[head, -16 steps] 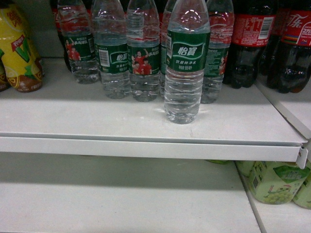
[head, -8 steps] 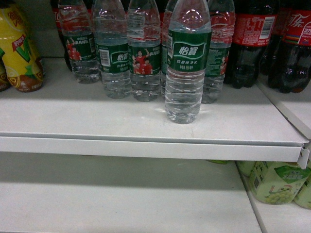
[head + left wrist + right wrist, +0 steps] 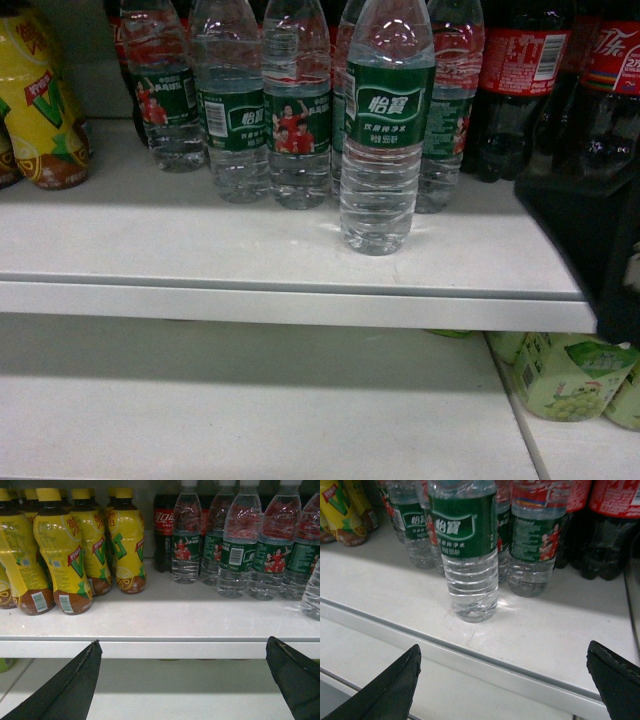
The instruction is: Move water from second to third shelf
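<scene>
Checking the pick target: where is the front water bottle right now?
In the head view the front water bottle stands upright right of centre on the upper shelf, alone ahead of the water bottle row, cola bottles further right.

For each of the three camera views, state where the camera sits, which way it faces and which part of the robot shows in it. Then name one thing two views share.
Head: on the robot, looking forward and down at the shelf; right arm enters at right.
Left wrist: faces yellow drink bottles and water bottles; open left gripper fingers frame the bottom.
Right wrist: faces the front water bottle; open right gripper below.
Shared: head and right wrist both show that front bottle.
</scene>
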